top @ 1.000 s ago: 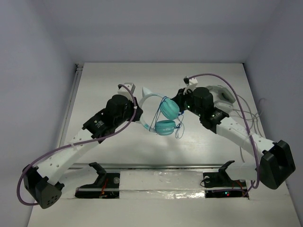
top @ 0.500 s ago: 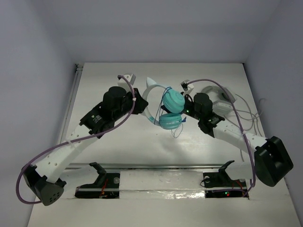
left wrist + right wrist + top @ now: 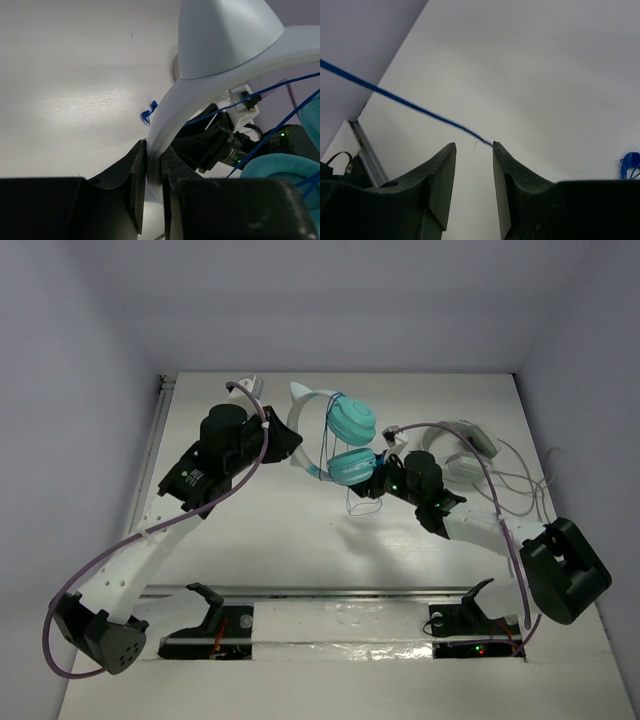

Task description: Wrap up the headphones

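Note:
The headphones hang in the air at the table's middle, two teal ear cups [image 3: 351,421] stacked one above the other, with the pale headband [image 3: 299,428] to their left. My left gripper [image 3: 288,444] is shut on the headband [image 3: 200,90], which sits pinched between its fingers [image 3: 154,150]. The thin blue cord [image 3: 361,502] loops round the cups and dangles below them. My right gripper [image 3: 373,483] sits just under the lower cup; in its wrist view it [image 3: 474,145] is open, and the cord [image 3: 405,102] runs to the tip of its right finger, not pinched.
White-and-grey headphones [image 3: 466,448] with pale cables lie at the right rear, behind my right arm. A blue bit of cord [image 3: 630,165] hangs in the air at the right edge of the right wrist view. The metal rail [image 3: 340,592] runs along the near edge.
My left gripper has carried the headphones toward the far left and raised them. My right gripper has moved left and nearer, ending under the lower cup.

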You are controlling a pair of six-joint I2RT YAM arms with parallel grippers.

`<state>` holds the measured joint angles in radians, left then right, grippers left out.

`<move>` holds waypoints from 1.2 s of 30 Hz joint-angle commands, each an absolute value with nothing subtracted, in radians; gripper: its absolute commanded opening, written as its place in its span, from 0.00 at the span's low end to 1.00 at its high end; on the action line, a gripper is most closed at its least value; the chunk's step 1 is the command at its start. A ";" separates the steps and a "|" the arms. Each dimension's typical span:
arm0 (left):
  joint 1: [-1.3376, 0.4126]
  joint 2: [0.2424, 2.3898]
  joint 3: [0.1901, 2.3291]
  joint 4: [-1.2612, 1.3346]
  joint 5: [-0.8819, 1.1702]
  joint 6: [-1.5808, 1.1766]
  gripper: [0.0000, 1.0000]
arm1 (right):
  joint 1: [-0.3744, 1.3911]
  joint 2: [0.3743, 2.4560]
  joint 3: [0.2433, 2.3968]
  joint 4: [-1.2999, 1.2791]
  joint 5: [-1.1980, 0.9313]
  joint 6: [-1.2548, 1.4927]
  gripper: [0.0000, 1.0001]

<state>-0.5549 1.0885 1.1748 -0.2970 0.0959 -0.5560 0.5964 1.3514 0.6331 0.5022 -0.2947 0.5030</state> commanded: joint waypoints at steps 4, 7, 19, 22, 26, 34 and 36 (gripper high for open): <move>-0.548 1.074 1.284 -0.195 0.140 -0.591 0.00 | 0.592 1.388 0.609 0.632 -0.258 0.518 0.42; -0.538 1.074 1.293 -0.190 0.160 -0.597 0.00 | 0.592 1.427 0.617 0.664 -0.245 0.512 0.43; -0.538 1.068 1.335 -0.206 0.160 -0.581 0.00 | 0.592 1.552 0.660 0.703 -0.209 0.515 0.49; -0.538 1.068 1.353 -0.207 0.146 -0.577 0.00 | 0.592 1.588 0.681 0.696 -0.236 0.512 0.49; -0.538 1.075 1.384 -0.196 0.146 -0.580 0.00 | 0.592 1.618 0.672 0.724 -0.259 0.521 0.50; -0.538 1.091 1.445 -0.176 0.130 -0.581 0.00 | 0.592 1.641 0.621 0.795 -0.278 0.563 0.51; -0.538 1.094 1.456 -0.172 0.130 -0.580 0.00 | 0.592 1.635 0.603 0.810 -0.288 0.569 0.52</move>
<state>-0.5415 1.0992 1.3846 -0.2871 0.1272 -0.5579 0.5964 1.6440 0.6262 0.7120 -0.2687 0.5533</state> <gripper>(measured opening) 0.102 0.516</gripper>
